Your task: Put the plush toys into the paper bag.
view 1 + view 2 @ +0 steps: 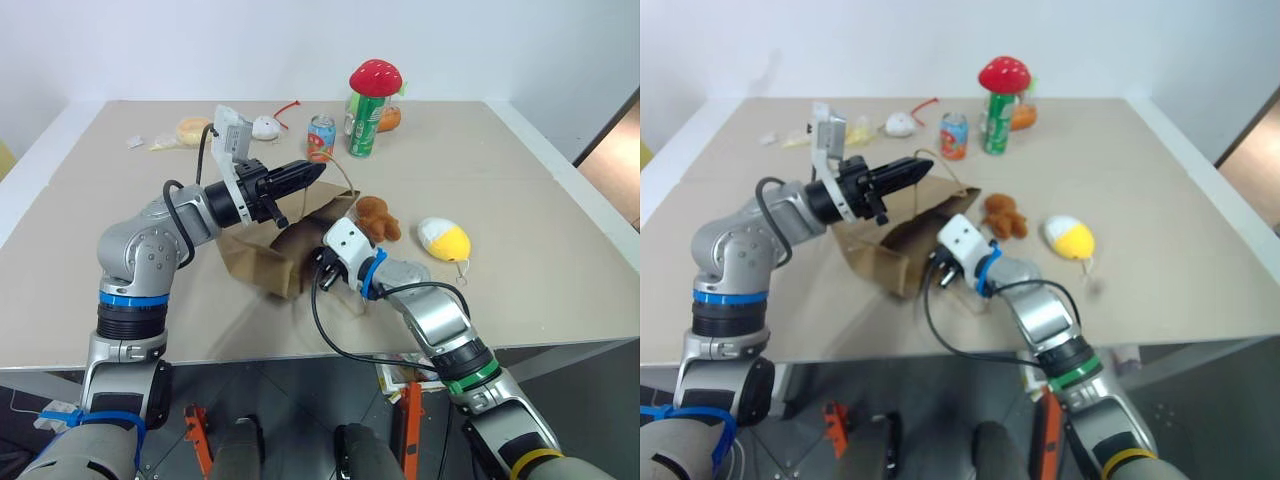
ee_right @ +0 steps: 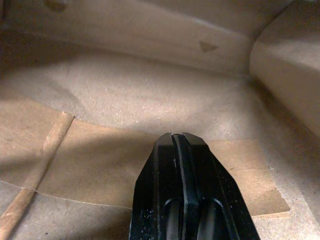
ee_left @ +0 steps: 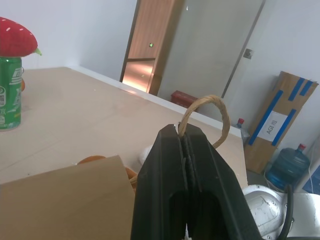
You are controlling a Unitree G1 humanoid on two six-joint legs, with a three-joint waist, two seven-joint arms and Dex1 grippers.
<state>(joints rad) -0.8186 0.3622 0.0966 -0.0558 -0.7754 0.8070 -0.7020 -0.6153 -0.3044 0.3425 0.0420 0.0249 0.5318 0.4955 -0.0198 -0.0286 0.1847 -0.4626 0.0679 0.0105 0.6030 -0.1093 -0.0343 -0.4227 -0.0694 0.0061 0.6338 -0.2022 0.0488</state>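
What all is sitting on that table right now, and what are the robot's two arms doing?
Paper bag: one, brown, lying mid-table, mouth toward the toys.
Bear-like plush: one, orange-brown, just past the bag's mouth.
Egg-shaped plush: one, white and yellow, right of the bear.
Green can: one, far side, upright.
Mushroom plush: one, red, on top of the green can.
Small can: one, red and blue, left of the green can.
White toy: one, red tail, far side.
Left end effector: shut on the bag's handle, lifting it.
Right end effector: shut, empty, reaching inside the bag.
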